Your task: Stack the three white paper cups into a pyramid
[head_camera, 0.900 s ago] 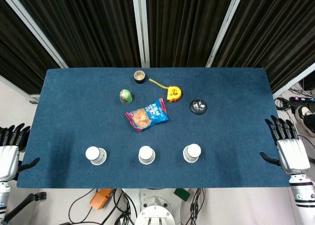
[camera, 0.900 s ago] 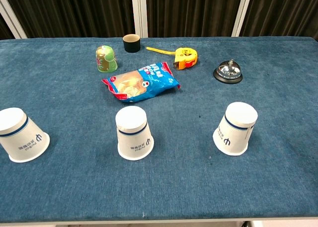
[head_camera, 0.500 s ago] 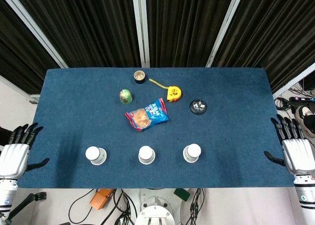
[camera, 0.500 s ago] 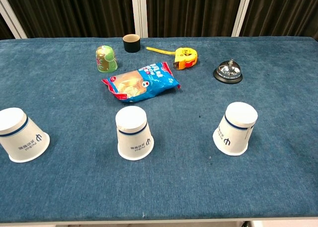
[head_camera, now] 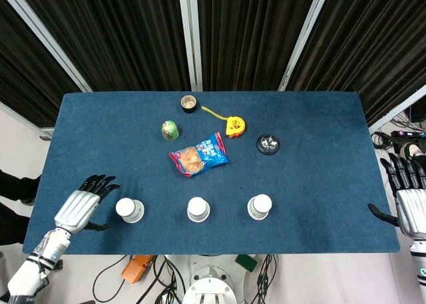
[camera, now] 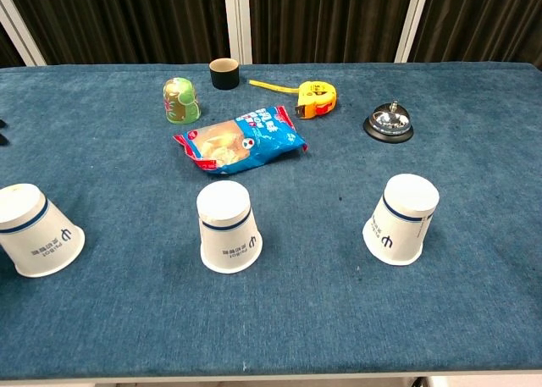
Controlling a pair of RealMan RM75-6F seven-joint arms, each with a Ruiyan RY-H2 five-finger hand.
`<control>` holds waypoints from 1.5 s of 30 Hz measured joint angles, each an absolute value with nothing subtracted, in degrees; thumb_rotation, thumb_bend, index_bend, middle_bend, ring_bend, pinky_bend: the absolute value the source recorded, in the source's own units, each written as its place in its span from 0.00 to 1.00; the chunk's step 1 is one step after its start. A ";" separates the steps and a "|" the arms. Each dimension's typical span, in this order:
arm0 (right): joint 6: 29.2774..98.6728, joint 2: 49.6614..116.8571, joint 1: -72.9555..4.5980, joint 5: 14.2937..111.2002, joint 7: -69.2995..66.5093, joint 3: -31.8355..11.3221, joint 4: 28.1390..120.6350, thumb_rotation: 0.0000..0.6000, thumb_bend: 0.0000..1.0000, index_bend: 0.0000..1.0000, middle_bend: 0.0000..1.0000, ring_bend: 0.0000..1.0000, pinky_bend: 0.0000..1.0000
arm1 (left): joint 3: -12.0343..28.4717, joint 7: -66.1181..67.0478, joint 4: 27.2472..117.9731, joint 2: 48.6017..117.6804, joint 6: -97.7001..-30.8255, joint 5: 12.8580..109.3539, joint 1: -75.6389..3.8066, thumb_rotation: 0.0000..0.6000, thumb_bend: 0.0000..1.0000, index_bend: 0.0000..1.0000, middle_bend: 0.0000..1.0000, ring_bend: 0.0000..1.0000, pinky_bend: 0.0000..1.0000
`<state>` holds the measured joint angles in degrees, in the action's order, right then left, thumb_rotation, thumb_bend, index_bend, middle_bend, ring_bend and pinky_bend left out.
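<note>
Three white paper cups stand upside down in a row near the table's front edge: the left cup (head_camera: 129, 209) (camera: 35, 230), the middle cup (head_camera: 198, 209) (camera: 228, 226) and the right cup (head_camera: 259, 206) (camera: 401, 218). My left hand (head_camera: 82, 205) is over the table just left of the left cup, fingers spread, holding nothing and not touching the cup. Beyond the table's right edge my right hand (head_camera: 409, 197) hangs with fingers apart and nothing in it. Only fingertips of the left hand show at the chest view's left edge.
On the blue table (head_camera: 319, 157) behind the cups lie a blue snack bag (head_camera: 199, 154), a green doll (head_camera: 170, 130), a dark cup (head_camera: 189, 104), a yellow tape measure (head_camera: 233, 125) and a black call bell (head_camera: 268, 144).
My left hand has moved from off the table's left edge inward, up beside the left cup. My right hand has drifted further right, away from the table. The cups have not moved.
</note>
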<state>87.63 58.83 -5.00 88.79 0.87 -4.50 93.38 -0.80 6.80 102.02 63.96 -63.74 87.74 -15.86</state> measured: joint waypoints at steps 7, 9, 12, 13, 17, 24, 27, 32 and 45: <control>86.99 59.21 -5.32 88.66 -0.12 -4.47 92.43 1.00 0.25 0.00 0.00 0.00 0.00 | -0.45 10.17 102.18 66.12 -61.85 83.29 -17.21 1.00 0.12 0.19 0.05 0.00 0.00; 86.85 59.29 -5.35 88.54 -0.29 -4.49 92.25 1.00 0.25 0.00 0.00 0.00 0.00 | -0.45 10.84 102.26 66.28 -61.39 82.01 -17.42 1.00 0.13 0.19 0.05 0.00 0.00; 86.55 59.45 -5.45 88.28 -0.46 -4.52 92.01 1.00 0.25 0.00 0.00 0.00 0.00 | -0.51 11.37 102.21 66.71 -60.66 80.45 -17.77 1.00 0.16 0.21 0.05 0.00 0.00; 86.47 59.53 -5.49 88.21 -0.56 -4.54 91.90 1.00 0.25 0.00 0.00 0.00 0.00 | -0.53 11.37 102.16 66.89 -60.40 80.18 -17.90 1.00 0.17 0.21 0.05 0.00 0.00; 86.13 59.74 -5.58 87.96 -0.80 -4.54 91.64 1.00 0.25 0.00 0.00 0.00 0.00 | -0.55 10.72 101.63 67.74 -59.47 79.36 -18.58 1.00 0.23 0.24 0.05 0.00 0.00; 85.97 59.88 -5.53 87.55 -1.25 -4.58 91.20 1.00 0.25 0.00 0.00 0.00 0.00 | -0.67 9.68 100.88 68.37 -58.71 78.35 -19.39 1.00 0.27 0.30 0.06 0.00 0.00; 85.73 60.06 -5.59 87.41 -1.44 -4.56 90.97 1.00 0.25 0.00 0.00 0.00 0.00 | -0.72 8.58 100.92 68.51 -58.64 78.42 -19.50 1.00 0.28 0.34 0.08 0.00 0.00; 85.29 60.33 -5.74 87.17 -1.70 -4.54 90.66 1.00 0.25 0.00 0.00 0.00 0.00 | -0.73 4.91 100.48 69.17 -58.53 79.20 -19.81 1.00 0.31 0.40 0.10 0.00 0.00; 85.32 60.58 -5.58 87.03 -1.81 -4.44 90.41 1.00 0.25 0.00 0.00 0.00 0.00 | -0.23 -0.54 101.22 70.37 -60.70 82.38 -20.57 0.95 0.34 0.44 0.13 0.01 0.00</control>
<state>85.32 60.58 -5.58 87.03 -1.81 -4.44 90.41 -0.23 -0.54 101.22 70.37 -60.70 82.38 -20.57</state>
